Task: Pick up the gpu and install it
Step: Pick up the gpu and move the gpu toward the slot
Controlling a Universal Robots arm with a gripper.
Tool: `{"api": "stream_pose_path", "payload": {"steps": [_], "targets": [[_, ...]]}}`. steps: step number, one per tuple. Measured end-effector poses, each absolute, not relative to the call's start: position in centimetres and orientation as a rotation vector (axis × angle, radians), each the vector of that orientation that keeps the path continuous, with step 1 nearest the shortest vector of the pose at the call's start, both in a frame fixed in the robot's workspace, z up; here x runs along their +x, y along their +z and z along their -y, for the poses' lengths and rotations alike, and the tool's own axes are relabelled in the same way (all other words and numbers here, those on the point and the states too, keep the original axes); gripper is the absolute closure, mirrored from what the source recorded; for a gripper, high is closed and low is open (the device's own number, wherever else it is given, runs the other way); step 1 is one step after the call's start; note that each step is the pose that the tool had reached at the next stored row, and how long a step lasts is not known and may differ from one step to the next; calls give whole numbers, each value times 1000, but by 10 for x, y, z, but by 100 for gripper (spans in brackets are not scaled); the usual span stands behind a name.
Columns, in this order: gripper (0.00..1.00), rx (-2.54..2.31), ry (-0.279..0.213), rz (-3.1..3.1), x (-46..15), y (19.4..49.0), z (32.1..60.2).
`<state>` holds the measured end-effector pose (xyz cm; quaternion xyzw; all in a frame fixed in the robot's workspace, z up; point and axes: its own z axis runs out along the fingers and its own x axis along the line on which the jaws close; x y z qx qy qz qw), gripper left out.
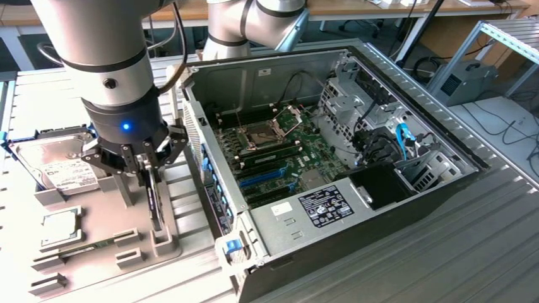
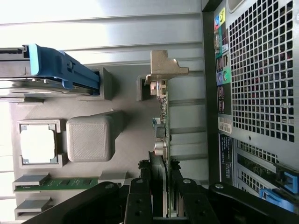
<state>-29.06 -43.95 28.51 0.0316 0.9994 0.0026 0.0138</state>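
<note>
Your gripper (image 1: 150, 165) (image 2: 160, 170) is clamped on the gpu (image 1: 155, 202) (image 2: 160, 133), which stands on edge in the grey tray (image 1: 101, 214) (image 2: 131, 121).

The open computer case (image 1: 244, 76) lies on its side on the worktop, just beside the tray, with its motherboard facing up. Your arm (image 1: 110, 57) reaches down over the tray's edge nearest the case. There the card sits upright in its slotted stand, black and thin. In the wrist view you see a finger (image 2: 139, 200) pressed to each flat side of it, and its metal bracket at the end away from the gripper. The hard drive (image 1: 52, 170) (image 2: 51, 70) rests at the tray's end farthest from the exterior camera. The square processor chip (image 1: 59, 228) (image 2: 38, 143) lies midway along the tray's outer edge. The narrow green memory stick (image 1: 88, 246) (image 2: 58, 183) lies just beside the chip, toward the tray's near end.
</note>
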Motion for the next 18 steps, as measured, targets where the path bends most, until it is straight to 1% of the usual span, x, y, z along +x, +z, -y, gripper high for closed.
{"api": "stream_pose_path", "payload": {"steps": [18], "targets": [[73, 98, 8, -3112, -291, 291, 439]]}}
